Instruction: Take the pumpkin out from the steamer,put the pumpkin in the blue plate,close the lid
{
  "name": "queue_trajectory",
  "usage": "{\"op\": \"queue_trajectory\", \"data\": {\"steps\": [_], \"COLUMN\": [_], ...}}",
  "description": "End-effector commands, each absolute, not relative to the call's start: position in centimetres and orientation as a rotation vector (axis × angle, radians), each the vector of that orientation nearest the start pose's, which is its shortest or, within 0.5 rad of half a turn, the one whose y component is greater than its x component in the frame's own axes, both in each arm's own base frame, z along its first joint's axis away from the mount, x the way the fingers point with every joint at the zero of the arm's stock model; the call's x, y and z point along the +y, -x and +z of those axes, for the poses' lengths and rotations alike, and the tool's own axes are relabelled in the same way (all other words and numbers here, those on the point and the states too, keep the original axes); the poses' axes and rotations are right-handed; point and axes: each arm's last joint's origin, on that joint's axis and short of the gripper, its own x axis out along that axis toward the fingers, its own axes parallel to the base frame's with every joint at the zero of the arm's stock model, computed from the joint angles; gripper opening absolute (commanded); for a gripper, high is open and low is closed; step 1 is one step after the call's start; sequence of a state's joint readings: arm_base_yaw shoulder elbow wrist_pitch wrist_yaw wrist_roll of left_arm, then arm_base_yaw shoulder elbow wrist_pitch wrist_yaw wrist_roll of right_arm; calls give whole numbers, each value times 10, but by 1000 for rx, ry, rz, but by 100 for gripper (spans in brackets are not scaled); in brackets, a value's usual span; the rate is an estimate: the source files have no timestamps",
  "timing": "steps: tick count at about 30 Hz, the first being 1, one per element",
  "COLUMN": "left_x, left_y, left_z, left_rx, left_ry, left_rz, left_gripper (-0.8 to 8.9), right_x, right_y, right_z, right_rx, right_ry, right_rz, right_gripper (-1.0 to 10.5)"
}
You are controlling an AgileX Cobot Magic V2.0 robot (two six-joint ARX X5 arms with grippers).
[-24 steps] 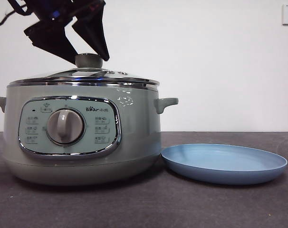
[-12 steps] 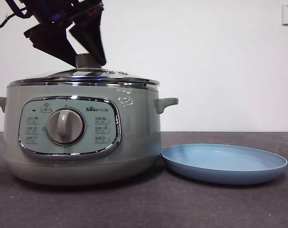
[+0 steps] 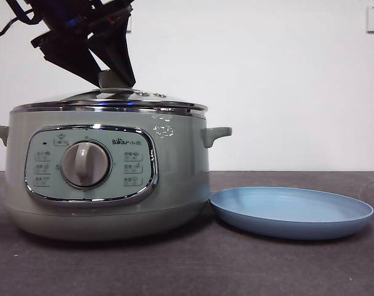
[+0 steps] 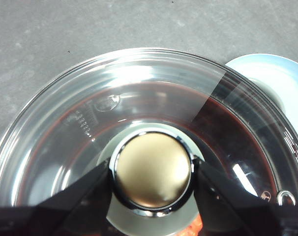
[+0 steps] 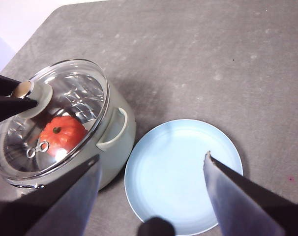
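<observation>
My left gripper (image 4: 153,173) stands directly over the lid (image 4: 90,123) — its jaws sit on both sides of the knob (image 4: 153,169), touching, it seems. The pumpkin (image 5: 62,133) lies inside the steamer (image 3: 107,172), under the glass. My right gripper (image 5: 151,172) hangs open above the blue plate (image 5: 183,169).

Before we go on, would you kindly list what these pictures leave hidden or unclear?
- Front view: the pumpkin is hidden by the steamer wall.
- Front view: the panel's small labels are too small to read.
- Left wrist view: the lid is cut off by the edges; the left gripper flanks its knob.
- Right wrist view: the right gripper covers part of the blue plate.
</observation>
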State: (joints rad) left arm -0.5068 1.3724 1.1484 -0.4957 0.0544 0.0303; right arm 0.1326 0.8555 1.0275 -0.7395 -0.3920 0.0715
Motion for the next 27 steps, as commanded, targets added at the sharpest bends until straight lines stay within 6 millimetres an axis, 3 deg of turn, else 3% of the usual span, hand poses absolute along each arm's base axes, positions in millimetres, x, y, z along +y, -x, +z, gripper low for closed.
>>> {"op": "queue_trajectory", "data": {"steps": [1, 7, 12, 16, 23, 27], "left_x": [-144, -135, -120, -103, -71, -55], "left_y": [-255, -241, -218, -193, -147, -123], "left_z": [311, 333, 359, 380, 403, 410], "left_rx": [638, 545, 440, 358, 264, 229], "left_ry": [-202, -196, -181, -173, -172, -170], "left_rz": [-556, -508, -458, -388, -194, -91], "left_gripper": [-8, -8, -8, -8, -8, -8], "right_x": [32, 35, 50, 71, 117, 150], "right_y": [-155, -160, -171, -185, -214, -232], "right_z": [354, 352, 347, 344, 337, 338], "right_rx": [583, 591, 613, 612, 696, 745], "right_ry": [-151, -142, -117, -90, -21, 27], "right_rz": [492, 508, 577, 663, 747, 816], "right_gripper": [346, 347, 353, 360, 571, 572]}}
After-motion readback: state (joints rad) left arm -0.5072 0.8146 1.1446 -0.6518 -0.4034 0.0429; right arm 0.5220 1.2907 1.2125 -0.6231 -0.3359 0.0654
